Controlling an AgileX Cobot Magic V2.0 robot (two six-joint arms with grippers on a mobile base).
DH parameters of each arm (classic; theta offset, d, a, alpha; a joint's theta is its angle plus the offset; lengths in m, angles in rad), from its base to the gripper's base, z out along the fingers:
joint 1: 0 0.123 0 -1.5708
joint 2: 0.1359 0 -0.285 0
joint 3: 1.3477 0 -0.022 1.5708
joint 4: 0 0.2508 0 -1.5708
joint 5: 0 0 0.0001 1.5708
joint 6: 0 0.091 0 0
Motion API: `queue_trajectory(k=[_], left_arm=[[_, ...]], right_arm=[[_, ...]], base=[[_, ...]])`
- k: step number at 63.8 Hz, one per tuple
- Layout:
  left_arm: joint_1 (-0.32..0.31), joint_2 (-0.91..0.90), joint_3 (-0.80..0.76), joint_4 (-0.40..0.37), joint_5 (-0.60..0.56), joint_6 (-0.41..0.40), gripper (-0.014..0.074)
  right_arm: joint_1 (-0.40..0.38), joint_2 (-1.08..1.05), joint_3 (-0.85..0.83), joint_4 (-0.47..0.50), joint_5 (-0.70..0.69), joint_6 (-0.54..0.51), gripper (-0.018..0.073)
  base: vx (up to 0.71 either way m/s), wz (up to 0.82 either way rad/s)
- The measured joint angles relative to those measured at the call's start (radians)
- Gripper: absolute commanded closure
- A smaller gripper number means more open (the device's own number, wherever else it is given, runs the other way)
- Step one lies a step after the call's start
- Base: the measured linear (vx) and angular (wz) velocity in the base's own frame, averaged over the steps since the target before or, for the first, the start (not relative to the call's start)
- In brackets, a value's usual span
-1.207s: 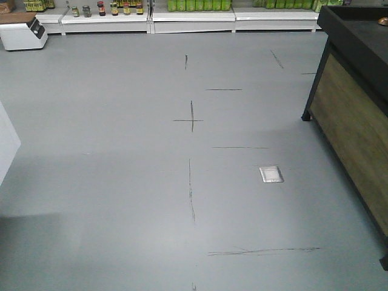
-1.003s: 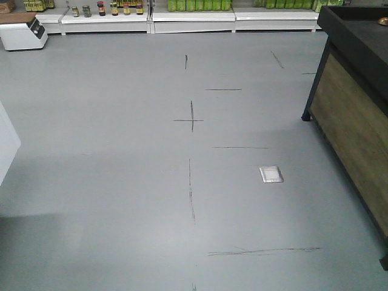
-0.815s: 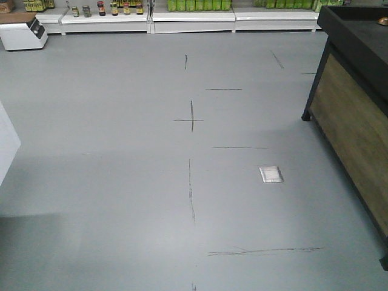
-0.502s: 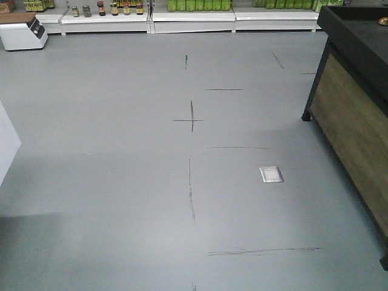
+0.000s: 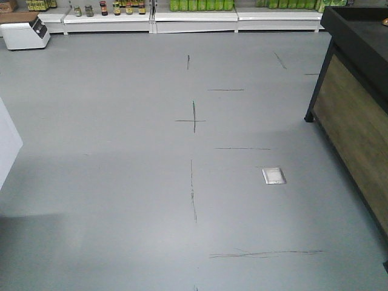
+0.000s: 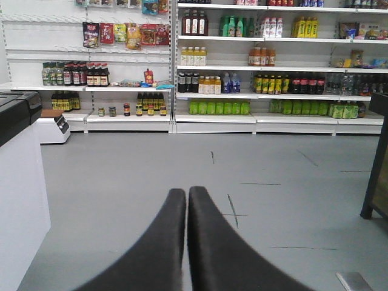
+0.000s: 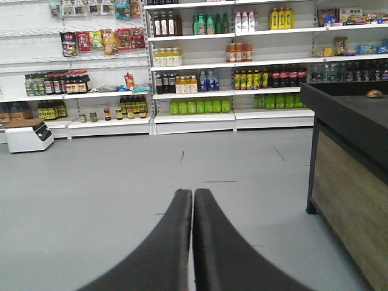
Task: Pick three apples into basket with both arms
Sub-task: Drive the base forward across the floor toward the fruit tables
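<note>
No apples and no basket show in any view. My left gripper (image 6: 187,193) is shut and empty, its two black fingers pressed together and pointing across the grey shop floor toward the shelves. My right gripper (image 7: 193,194) is likewise shut and empty, pointing the same way. Neither gripper shows in the front view.
A black-topped wooden counter (image 5: 354,115) stands at the right and also shows in the right wrist view (image 7: 348,176). A white cabinet (image 6: 21,200) stands at the left. Stocked shelves (image 6: 212,66) line the far wall. A white scale (image 5: 24,33) sits at the far left. A metal floor plate (image 5: 274,176) lies ahead.
The front view has shifted slightly: the floor marks, counter and shelves have slid a few pixels to the right and down. Nothing else has changed.
</note>
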Motion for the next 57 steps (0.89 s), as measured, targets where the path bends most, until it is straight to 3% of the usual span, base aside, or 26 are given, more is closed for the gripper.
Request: queue_trajectory(k=[57], left_arm=[[0.000,0.000,0.000,0.000,0.000,0.000,0.0603]], right_arm=[[0.000,0.000,0.000,0.000,0.000,0.000,0.0568]], base=[[0.14,0.04]])
